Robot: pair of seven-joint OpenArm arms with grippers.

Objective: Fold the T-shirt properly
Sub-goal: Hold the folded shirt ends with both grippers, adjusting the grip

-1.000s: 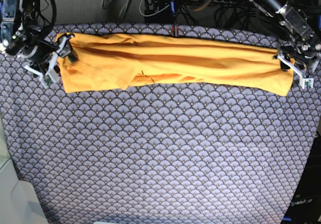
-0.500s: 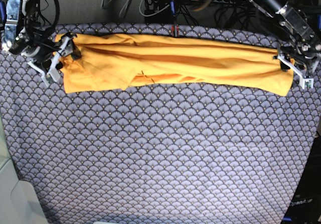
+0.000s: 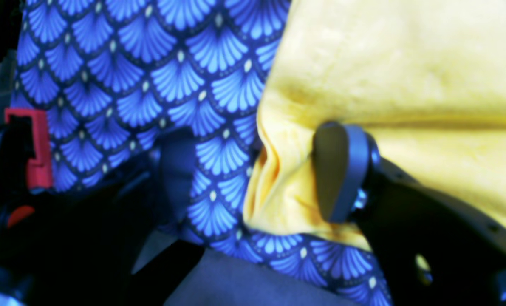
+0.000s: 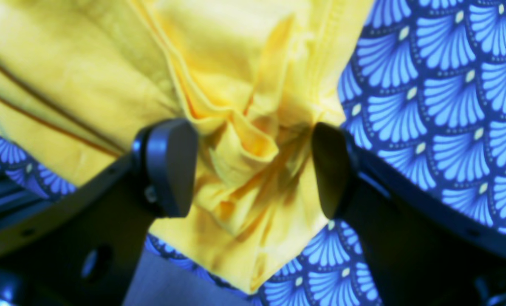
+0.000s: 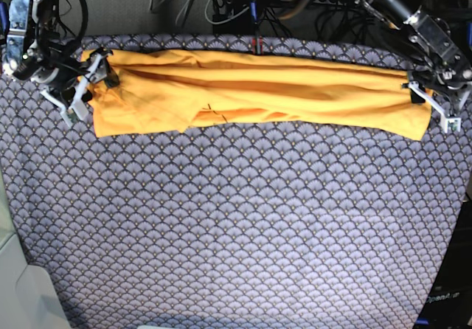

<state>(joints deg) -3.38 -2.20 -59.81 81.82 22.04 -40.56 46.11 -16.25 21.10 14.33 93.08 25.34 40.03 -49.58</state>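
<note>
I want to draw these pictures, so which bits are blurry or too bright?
Left wrist view: the dark jaws in front are blurry, and the yellow shirt looks washed-out pale near the top. Right wrist view: the jaws are blurry too, while the scale pattern on the blue cloth is sharper. Base view: the shirt looks deeper orange, and no strong glare shows on it.

Both arms reach in from the upper corners of the base view, one at each side, angled down and ending in grippers well apart from each other. The left gripper (image 3: 255, 174) has its fingers (image 3: 342, 170) partly spread, nothing clamped between them. The right gripper (image 4: 250, 170) stands wide open, its two dark, rounded fingertips (image 4: 170, 168) facing each other across the gap.
</note>
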